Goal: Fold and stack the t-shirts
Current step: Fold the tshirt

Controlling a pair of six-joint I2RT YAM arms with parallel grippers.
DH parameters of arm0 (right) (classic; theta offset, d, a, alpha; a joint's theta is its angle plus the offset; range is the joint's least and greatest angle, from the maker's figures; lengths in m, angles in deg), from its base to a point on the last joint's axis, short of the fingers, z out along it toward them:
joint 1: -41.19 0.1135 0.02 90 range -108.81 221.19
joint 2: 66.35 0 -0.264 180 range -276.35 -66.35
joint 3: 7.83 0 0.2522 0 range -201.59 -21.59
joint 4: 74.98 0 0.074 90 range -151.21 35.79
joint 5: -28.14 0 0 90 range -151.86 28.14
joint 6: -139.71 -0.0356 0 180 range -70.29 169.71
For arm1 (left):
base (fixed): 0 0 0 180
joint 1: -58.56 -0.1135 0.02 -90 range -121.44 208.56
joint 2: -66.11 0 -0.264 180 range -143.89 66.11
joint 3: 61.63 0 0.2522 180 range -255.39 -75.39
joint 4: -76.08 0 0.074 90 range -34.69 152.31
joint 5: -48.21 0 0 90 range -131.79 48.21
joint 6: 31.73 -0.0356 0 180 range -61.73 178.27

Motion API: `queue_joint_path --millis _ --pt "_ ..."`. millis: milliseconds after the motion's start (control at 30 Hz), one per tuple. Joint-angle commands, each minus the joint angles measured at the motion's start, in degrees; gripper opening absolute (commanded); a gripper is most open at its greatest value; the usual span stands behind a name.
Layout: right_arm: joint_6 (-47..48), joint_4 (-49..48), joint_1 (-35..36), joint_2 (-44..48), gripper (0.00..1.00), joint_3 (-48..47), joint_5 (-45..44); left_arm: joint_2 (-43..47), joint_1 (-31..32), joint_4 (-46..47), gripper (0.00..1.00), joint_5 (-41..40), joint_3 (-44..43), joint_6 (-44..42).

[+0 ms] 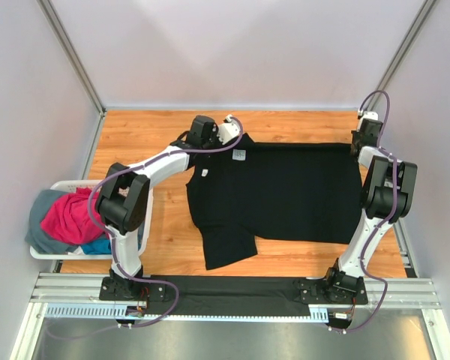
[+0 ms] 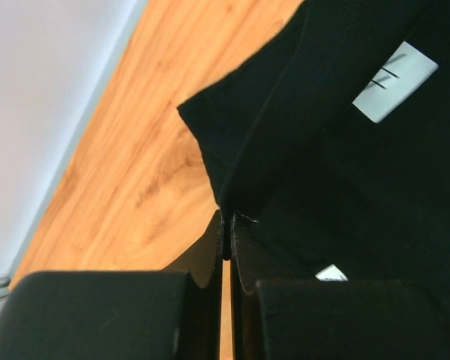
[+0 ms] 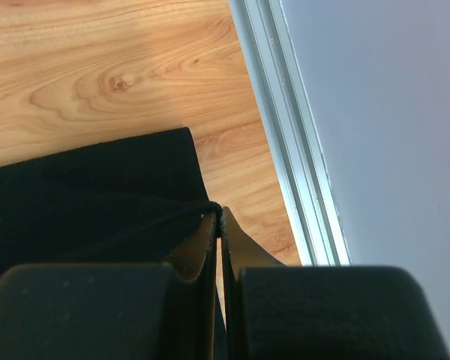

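Observation:
A large black t-shirt lies spread on the wooden table, with one sleeve pointing toward the near edge and a white label near its collar. My left gripper is shut on the shirt's far left edge; the left wrist view shows the cloth pinched between the fingertips. My right gripper is shut on the shirt's far right corner; the right wrist view shows the hem clamped in the jaws. Magenta-pink, bright blue and grey shirts lie bunched in the basket.
A white slotted basket stands at the table's left edge, next to the left arm. Grey walls close in the table on three sides, with a metal rail along the right edge. A black strip covers the near edge by the arm bases.

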Motion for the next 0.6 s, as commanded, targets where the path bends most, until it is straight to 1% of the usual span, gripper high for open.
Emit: queue_joint_path --millis 0,167,567 --pt "1.1 -2.9 -0.8 2.1 0.01 -0.5 -1.2 4.8 1.0 -0.5 0.0 1.0 1.3 1.5" --pt "0.9 -3.2 -0.8 1.9 0.01 0.8 -1.7 5.7 1.5 -1.1 0.0 -0.4 3.4 1.4" --pt "1.9 -0.7 -0.8 -1.4 0.0 -1.3 -0.7 6.5 2.7 -4.0 0.0 -0.8 5.7 3.5"
